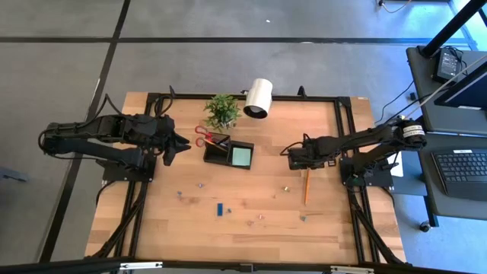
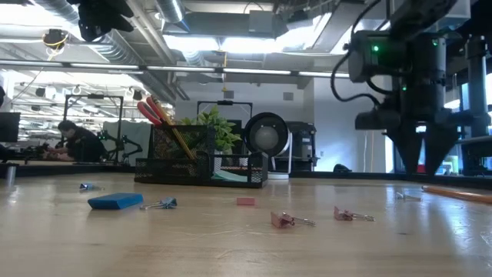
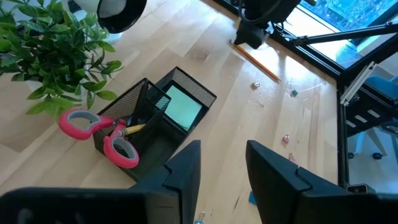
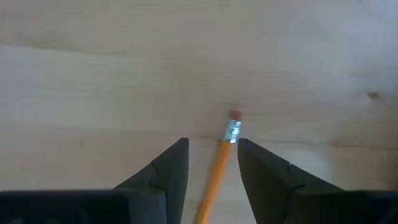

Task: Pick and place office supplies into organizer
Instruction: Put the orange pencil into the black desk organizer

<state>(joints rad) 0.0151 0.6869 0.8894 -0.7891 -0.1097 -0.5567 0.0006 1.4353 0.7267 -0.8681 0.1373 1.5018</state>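
A: Left to right. Left gripper (image 1: 183,144) hangs above the surface just left of the organizer (image 1: 228,151), jaws apart, holding nothing.

B: What's in the organizer?

A: Scissors (image 3: 102,135) stand in the left compartment, red handles poking out over its edge, with a pencil (image 3: 132,129) beside them. Note pad (image 3: 183,106) lies flat in the right compartment. Plant (image 1: 221,110) and lamp (image 1: 259,97) sit behind it.

B: And loose on the surface?

A: A small blue piece (image 1: 218,208) in front of the organizer, and clips (image 2: 291,220) scattered well apart across the front half. Further right, a second pencil (image 1: 306,186) lies flat.

B: Right arm?

A: Right gripper (image 1: 290,157) sits low over the eraser end of that pencil (image 4: 218,167). Jaws apart, one finger either side of the shaft, not clamped from what shows.

B: Handling?

A: Probably light, stiff and thin, likely to roll when nudged. Best to pinch across the shaft a little below the metal ferrule (image 4: 232,131) and close squarely so it doesn't squirt out. Gripped that near the end, it will likely tip, which suits dropping it upright beside the scissors.
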